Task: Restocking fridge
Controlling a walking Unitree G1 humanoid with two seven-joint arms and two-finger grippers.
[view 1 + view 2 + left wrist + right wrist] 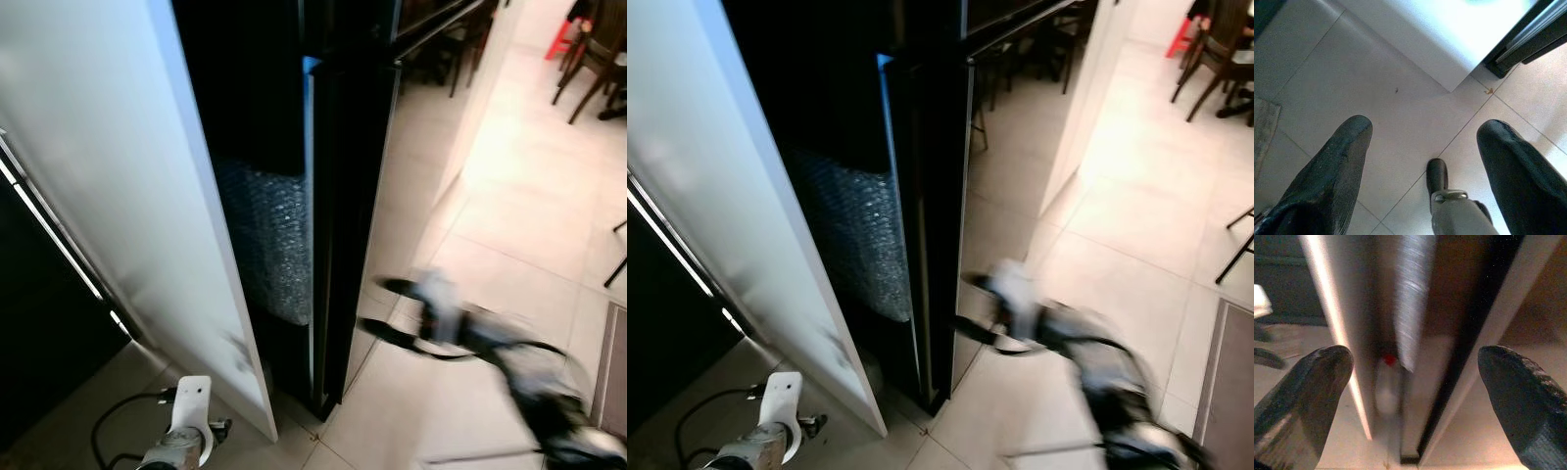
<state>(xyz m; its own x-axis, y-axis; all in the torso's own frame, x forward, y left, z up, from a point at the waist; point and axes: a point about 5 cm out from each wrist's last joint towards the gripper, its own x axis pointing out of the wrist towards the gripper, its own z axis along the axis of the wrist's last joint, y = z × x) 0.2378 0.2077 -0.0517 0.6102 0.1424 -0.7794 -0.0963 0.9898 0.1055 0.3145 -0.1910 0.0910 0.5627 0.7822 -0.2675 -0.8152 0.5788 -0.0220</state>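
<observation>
1. Plainly, the step in hand looks like working the fridge doors: the right end effector is raised, blurred, with its two black fingers apart and holding nothing, pointing at the dark door.
2. Just ahead of those fingers stands the edge of the dark door, and beyond it the narrow gap beside the fridge; the white door stands farther off, on the far side of that gap.
3. In the right wrist view a small pale bottle with a red cap shows low in the gap, straight ahead between the spread fingers, though blurred.
4. Inside the gap hangs a silvery bubble-wrap sheet, which hides much of the interior.
5. The left end effector hangs low, fingers apart and empty, aimed down at the tiled floor near the bottom corner of the white door.
6. Next, I judge, the right end effector will draw back from the fridge; the gap seems too narrow for stocking.
7. Dining chairs stand well apart, behind and to the right.
</observation>
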